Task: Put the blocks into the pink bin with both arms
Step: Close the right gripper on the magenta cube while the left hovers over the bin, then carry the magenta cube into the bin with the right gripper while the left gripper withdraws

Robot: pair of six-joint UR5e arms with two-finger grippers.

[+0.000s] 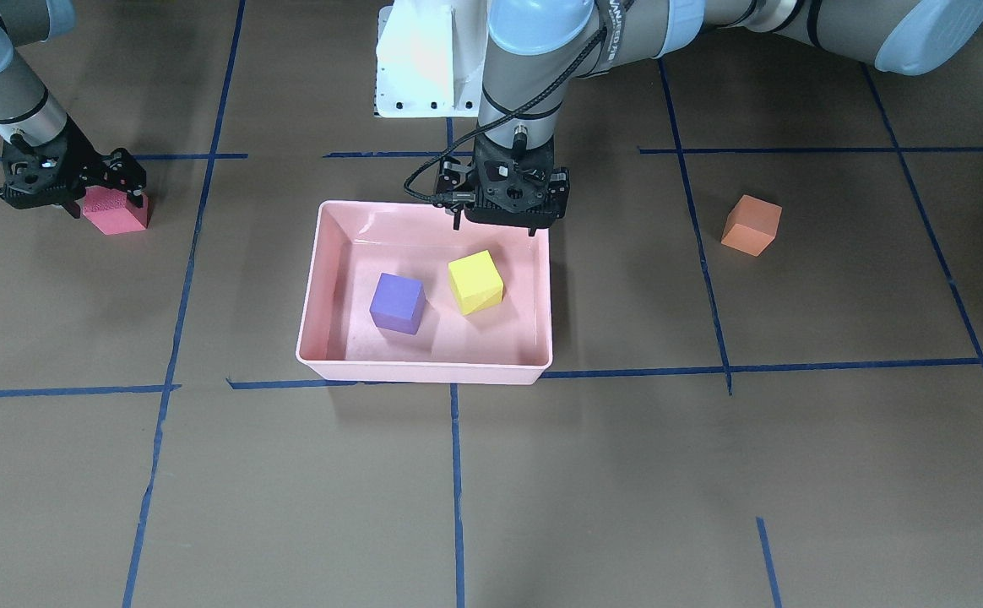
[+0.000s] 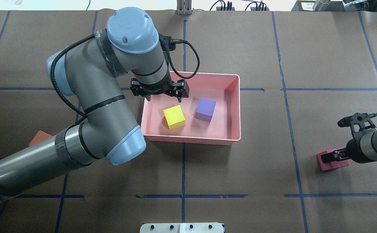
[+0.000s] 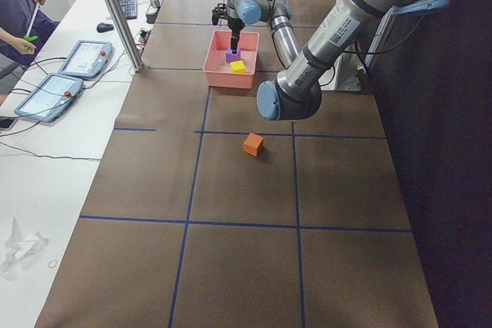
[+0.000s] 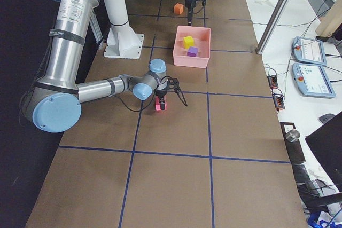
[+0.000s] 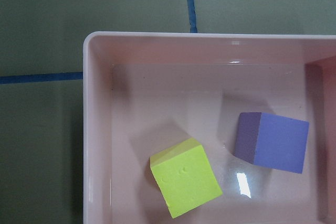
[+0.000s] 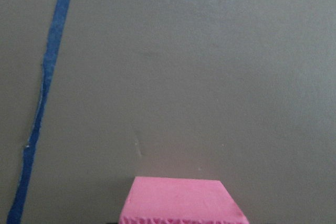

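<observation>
Foam of red cube [image 1: 120, 218] looks light, squashy, grippy: pinch opposite faces mid-height; right gripper [image 1: 105, 196] at it, closure unclear; left gripper [image 1: 496, 226] spread, empty over pink bin [image 1: 424, 371].

Nothing here can actually be read. There is dark lettering along the grey tube of the left arm [image 3: 332, 33] and of the right arm [image 4: 67, 14], but it is too small and blurred to make out. The side-bench touch screens [image 3: 48, 96] are equally illegible.

table [image 1: 627, 473]: pink bin [image 1: 424, 371], orange block [image 1: 750, 225], red block [image 1: 117, 213]
</observation>
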